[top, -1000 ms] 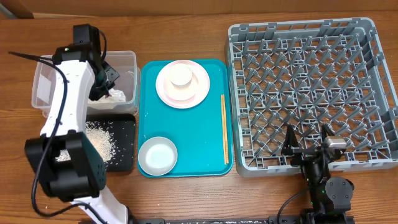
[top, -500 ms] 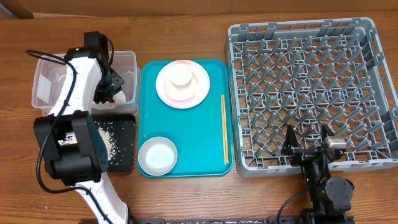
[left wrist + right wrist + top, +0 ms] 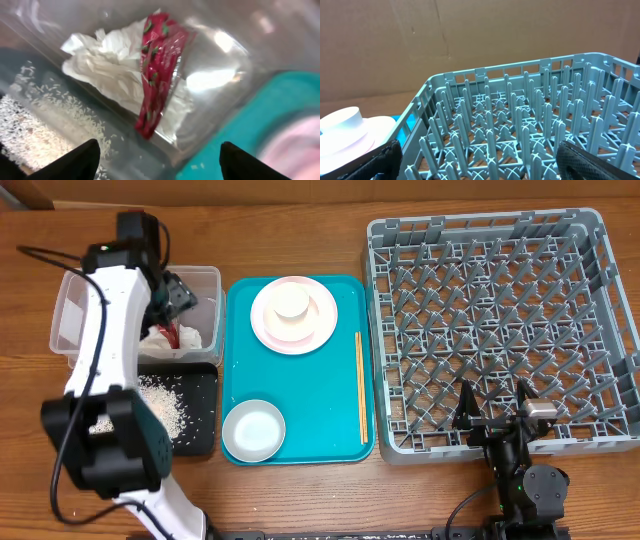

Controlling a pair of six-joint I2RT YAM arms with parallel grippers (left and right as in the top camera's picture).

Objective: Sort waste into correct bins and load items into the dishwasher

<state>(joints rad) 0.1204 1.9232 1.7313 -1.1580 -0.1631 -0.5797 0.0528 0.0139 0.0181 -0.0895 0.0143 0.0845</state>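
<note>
Counting up: one crumpled white paper napkin (image 3: 100,65), one crinkled red plastic wrapper (image 3: 157,70), one pale pink round plate (image 3: 320,325), one small white cylindrical cup (image 3: 292,304) and one round white bowl (image 3: 253,429).

The clear plastic rectangular tub (image 3: 70,320) holds the napkin with the wrapper lying on it. The shallow black rectangular tray (image 3: 203,435) holds loose white rice grains (image 3: 160,402). The teal tray (image 3: 300,380) carries the bowl and the plate, with the cup on the plate.

The left gripper (image 3: 157,162) hangs above the tub, fingers spread, clear of the wrapper. The right gripper (image 3: 480,160), fingers apart, sits at the near edge of the large grey plastic dish rack (image 3: 500,310).
</note>
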